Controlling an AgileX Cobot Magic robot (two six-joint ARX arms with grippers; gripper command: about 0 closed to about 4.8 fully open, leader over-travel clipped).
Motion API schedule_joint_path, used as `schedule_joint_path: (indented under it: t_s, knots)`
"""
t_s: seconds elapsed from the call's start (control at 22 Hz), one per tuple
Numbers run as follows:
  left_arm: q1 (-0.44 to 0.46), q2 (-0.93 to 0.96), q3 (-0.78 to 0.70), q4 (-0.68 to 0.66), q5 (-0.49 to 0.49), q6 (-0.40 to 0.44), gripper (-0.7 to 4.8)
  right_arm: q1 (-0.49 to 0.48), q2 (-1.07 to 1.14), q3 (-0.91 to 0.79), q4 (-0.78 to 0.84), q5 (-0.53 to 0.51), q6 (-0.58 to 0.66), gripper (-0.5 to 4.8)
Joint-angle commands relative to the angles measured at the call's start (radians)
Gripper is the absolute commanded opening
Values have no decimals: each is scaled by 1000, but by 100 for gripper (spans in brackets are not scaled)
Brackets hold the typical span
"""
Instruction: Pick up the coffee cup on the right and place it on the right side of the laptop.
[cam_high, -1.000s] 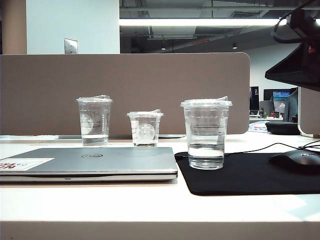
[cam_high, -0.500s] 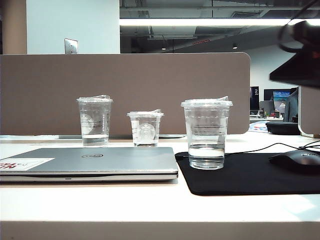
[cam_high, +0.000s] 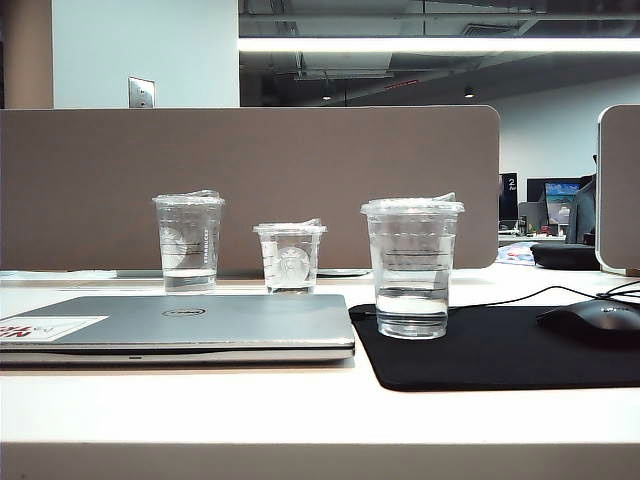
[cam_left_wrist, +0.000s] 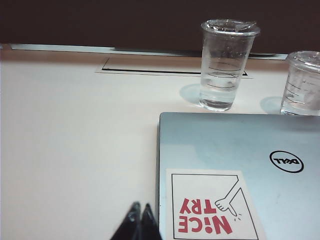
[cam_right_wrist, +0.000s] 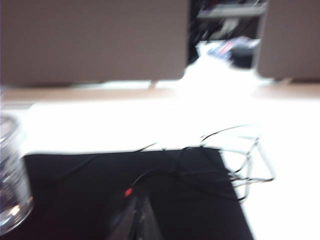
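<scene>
The coffee cup (cam_high: 412, 268), a clear ridged tumbler with a flat lid and some water, stands upright on a black mat (cam_high: 500, 350) just right of the closed silver laptop (cam_high: 190, 322). Nothing touches it. In the blurred right wrist view it shows at the picture's edge (cam_right_wrist: 12, 175). My right gripper (cam_right_wrist: 140, 200) is shut and empty over the mat, apart from the cup. My left gripper (cam_left_wrist: 140, 206) is shut and empty, low over the table beside the laptop's (cam_left_wrist: 240, 150) stickered corner. Neither gripper shows in the exterior view.
Behind the laptop stand a tall clear cup (cam_high: 189, 240) and a short clear cup (cam_high: 290, 257), both with round logos. A black mouse (cam_high: 592, 320) lies on the mat's right end, its cable (cam_right_wrist: 240, 165) looping off the mat. A grey partition (cam_high: 250, 180) closes the back.
The right arm's dark bulk at the upper right of the exterior view has drawn out of the picture. The coffee cup, laptop and other cups have stayed put.
</scene>
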Motion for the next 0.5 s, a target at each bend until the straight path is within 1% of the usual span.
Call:
schedule_joint_path:
  t_s: [0.05, 0.23, 0.5]
  knots:
    - [1, 0, 3, 13, 2, 2, -5, -34, -108, -20, -31, -14, 18, -9]
    - [1, 0, 3, 13, 2, 2, -5, -55, -179, -20, -89, -15, 17, -9]
    - [1, 0, 3, 13, 2, 2, -5, -41, -205, -20, -183, -15, 17, -9]
